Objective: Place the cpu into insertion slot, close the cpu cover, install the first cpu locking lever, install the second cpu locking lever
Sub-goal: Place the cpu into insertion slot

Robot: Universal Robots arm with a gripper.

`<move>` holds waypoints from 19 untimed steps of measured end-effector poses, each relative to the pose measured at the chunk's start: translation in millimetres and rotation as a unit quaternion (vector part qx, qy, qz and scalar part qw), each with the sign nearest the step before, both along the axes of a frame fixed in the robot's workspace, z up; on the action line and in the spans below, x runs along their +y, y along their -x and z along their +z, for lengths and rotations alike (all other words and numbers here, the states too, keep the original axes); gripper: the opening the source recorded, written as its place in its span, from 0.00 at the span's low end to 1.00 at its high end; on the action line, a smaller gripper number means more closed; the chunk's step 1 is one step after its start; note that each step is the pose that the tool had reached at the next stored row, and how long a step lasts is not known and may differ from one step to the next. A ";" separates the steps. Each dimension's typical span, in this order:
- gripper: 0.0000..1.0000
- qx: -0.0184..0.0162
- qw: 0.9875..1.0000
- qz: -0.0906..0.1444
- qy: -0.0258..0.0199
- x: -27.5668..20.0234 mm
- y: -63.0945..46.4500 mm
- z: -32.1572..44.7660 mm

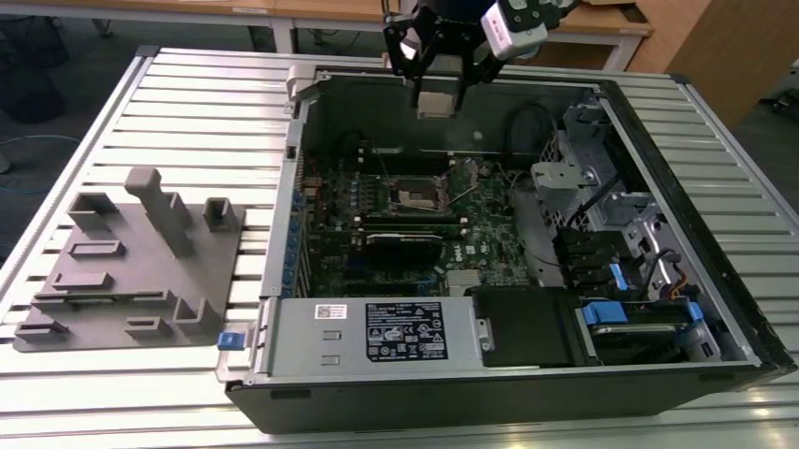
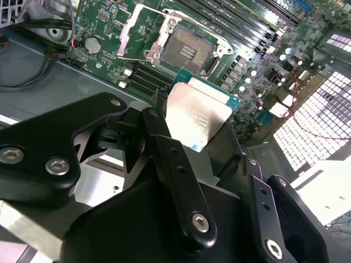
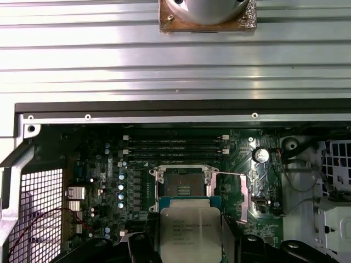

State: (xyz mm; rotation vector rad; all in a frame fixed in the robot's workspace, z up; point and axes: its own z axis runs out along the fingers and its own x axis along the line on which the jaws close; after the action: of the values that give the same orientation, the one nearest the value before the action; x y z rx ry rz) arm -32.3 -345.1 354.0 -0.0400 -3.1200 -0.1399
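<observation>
Grips the cpu [image 2: 200, 109] by two opposite edges in the part-open gripper [image 2: 198, 130], lid up. Light, stiff, likely slick-topped and fragile beneath: best taken by the edges only. Hangs pointing straight down, apart from the green circuit board [image 1: 489, 234], at twelve o'clock of the bare insertion slot [image 1: 418, 195] in the exterior view.

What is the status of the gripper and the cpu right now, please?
Gripper part open on cpu, above the open case. Insertion slot exposed, empty. Nothing seen between them.
</observation>
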 end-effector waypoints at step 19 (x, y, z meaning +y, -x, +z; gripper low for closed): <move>0.54 0.000 1.000 0.000 0.000 0.0 0.0 -4.7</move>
State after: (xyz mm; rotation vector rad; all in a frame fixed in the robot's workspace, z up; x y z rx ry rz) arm -32.3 -345.1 349.3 -0.0400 -3.1201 -0.1400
